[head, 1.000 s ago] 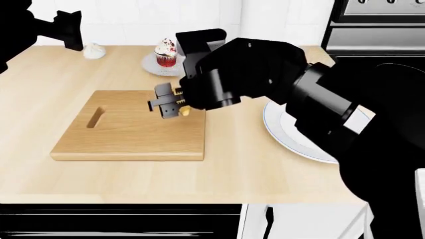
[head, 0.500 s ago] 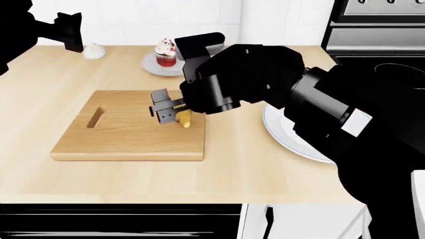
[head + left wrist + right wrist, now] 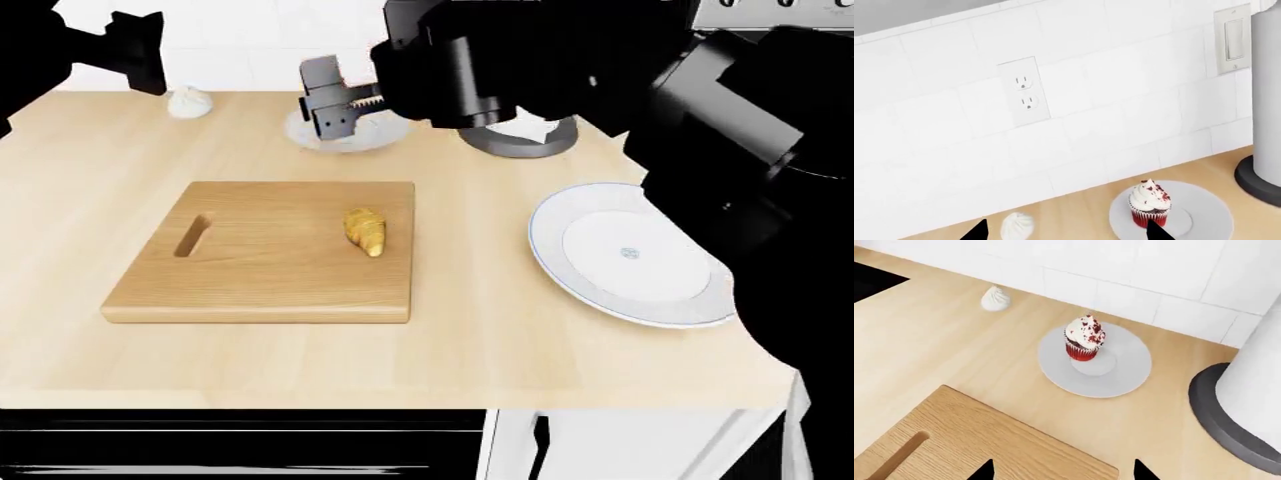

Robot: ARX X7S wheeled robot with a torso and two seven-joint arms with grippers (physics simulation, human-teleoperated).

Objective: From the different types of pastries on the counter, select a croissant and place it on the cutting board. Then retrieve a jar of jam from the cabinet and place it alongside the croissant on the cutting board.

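well, a good deal is hidden from me here. in the head view my right gripper point(image 3: 334, 105) hangs above the counter point(image 3: 467, 330), covering most of the small grey plate point(image 3: 380, 130), so the cupcake cannot be seen there at all. the right arm's black bulk also hides part of the dark round base point(image 3: 514, 140) behind it and cuts off the far edge of the large white plate point(image 3: 627, 255). my left gripper point(image 3: 134, 55) is only a black shape at the upper corner, and i cannot tell how its jaws stand; in the left wrist view just two dark fingertips point(image 3: 977, 231) poke in at the frame edge, apart, with nothing between them that i can see.

my right gripper's jaws stand apart and hold nothing.

counting what shows: one croissant point(image 3: 366, 231), lying on the cutting board point(image 3: 254, 270) toward its end away from the handle slot point(image 3: 192, 236), free of both grippers. one cutting board. one cupcake point(image 3: 1084, 338), upright on its small grey plate point(image 3: 1121, 375), plain in both wrist views. one white bun point(image 3: 190, 101) on the counter near the wall, well apart from the board. two plates in all. on the tiled wall, one outlet point(image 3: 1024, 91) and one switch point(image 3: 1232, 39). no jam jar shows in any view. the tall white cylinder point(image 3: 1261, 390) on the dark base is cut off by the frame.
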